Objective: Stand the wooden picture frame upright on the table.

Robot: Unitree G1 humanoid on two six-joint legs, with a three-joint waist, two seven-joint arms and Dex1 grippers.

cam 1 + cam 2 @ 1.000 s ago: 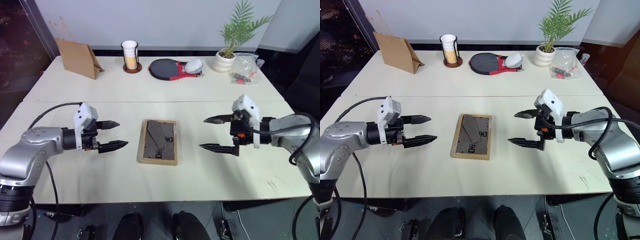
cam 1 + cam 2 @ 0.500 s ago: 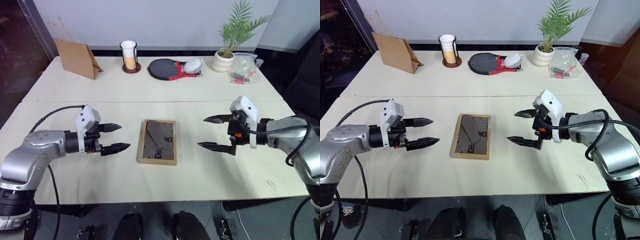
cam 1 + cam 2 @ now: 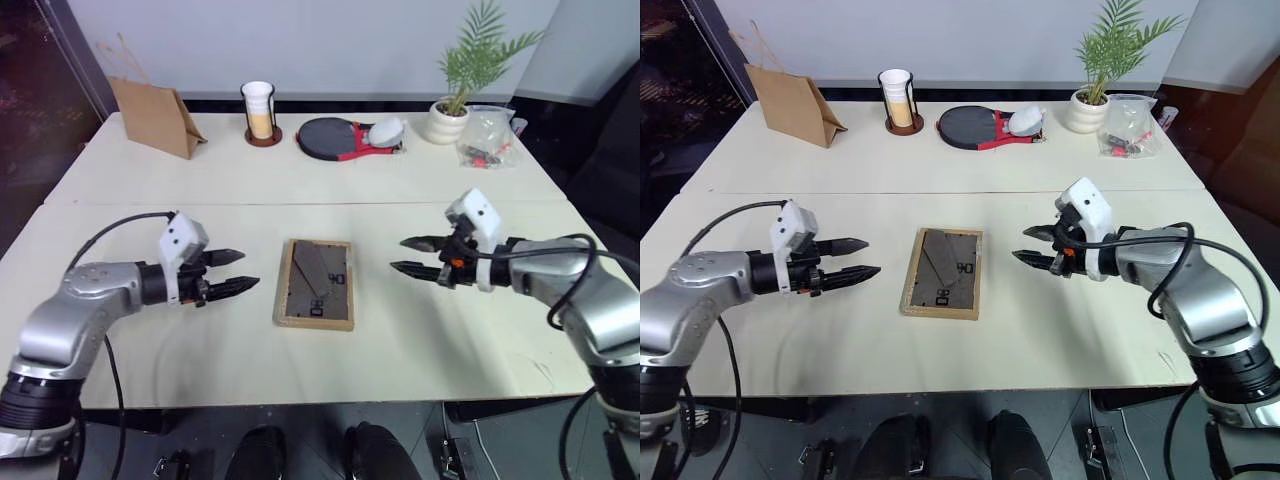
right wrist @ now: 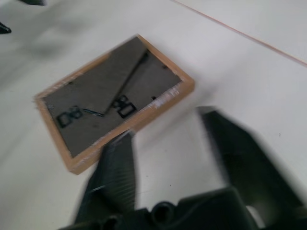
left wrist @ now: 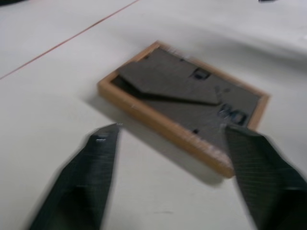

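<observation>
Two grippers are flanking the wooden picture frame (image 3: 317, 283) — the left gripper (image 3: 238, 271) sitting at its nine o'clock, the right gripper (image 3: 402, 254) at its three o'clock, both pointing inward. Each is showing a gap between its black fingers, gripping nothing and staying clear of the frame. The frame is lying flat, dark back up, near the centre of the table (image 3: 400, 350). Toward twelve o'clock a paper bag (image 3: 155, 115), a cup stack (image 3: 259, 108), table-tennis paddles (image 3: 340, 138) and a potted plant (image 3: 455, 95) are lining the far edge.
</observation>
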